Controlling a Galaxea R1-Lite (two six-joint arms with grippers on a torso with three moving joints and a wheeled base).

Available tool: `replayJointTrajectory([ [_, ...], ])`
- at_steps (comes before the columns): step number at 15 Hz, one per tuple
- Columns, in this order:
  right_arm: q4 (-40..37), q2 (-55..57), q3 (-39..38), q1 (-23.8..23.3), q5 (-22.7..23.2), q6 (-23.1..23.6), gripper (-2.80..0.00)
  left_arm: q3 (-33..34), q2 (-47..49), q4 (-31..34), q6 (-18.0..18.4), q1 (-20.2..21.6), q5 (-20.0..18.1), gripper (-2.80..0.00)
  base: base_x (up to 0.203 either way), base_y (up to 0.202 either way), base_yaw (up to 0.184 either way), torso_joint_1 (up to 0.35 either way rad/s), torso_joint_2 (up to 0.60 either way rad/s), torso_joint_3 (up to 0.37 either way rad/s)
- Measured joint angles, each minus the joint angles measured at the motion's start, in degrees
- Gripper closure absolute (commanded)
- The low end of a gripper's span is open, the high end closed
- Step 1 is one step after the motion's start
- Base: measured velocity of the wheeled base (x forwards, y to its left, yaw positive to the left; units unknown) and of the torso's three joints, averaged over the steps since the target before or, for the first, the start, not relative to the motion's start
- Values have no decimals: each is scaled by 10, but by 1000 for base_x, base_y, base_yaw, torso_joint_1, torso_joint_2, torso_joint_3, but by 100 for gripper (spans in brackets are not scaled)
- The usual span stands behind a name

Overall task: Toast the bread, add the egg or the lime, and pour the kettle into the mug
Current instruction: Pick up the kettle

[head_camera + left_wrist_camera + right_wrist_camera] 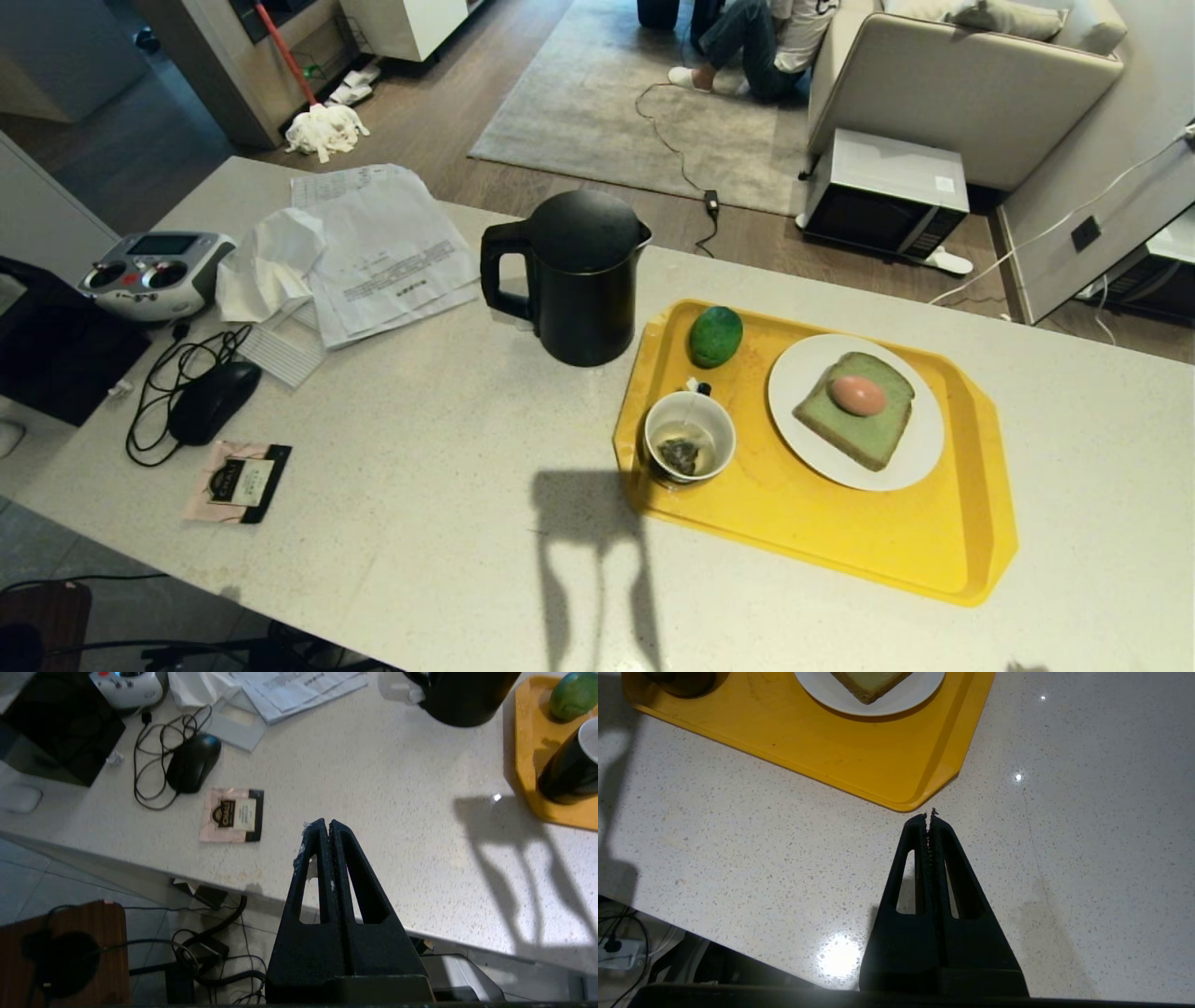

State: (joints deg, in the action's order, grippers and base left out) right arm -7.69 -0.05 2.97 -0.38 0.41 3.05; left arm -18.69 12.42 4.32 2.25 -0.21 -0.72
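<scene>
Bare desk point(355, 779) is lying open ahead of the left gripper point(325, 823); the kettle point(460, 695) and tray point(537, 742) are blocking its far right side.

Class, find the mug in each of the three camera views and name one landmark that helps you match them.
Head view: the mug stands at the near left corner of the yellow tray, teabag inside.
Left wrist view: at the picture's right edge, mug cut off, on the tray.
Right wrist view: only a dark base in the top left corner, likely the mug.
Shared landmark: the yellow tray.
</scene>
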Motion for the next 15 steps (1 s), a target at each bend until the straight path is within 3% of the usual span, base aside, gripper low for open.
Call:
replayJointTrajectory([
  [3,0,0,0,0,0,0,0,-55,47,-2,-1,-14,1,0,0,0,0,0,0,0],
  [6,0,0,0,0,0,0,0,-77,95,-50,-2,-23,1,0,0,0,0,0,0,0],
  [10,0,0,0,0,0,0,0,-86,204,-180,-2,-25,-6,0,0,0,0,0,0,0],
  [15,0,0,0,0,0,0,0,-110,388,-351,11,-12,-64,0,0,0,0,0,0,0],
])
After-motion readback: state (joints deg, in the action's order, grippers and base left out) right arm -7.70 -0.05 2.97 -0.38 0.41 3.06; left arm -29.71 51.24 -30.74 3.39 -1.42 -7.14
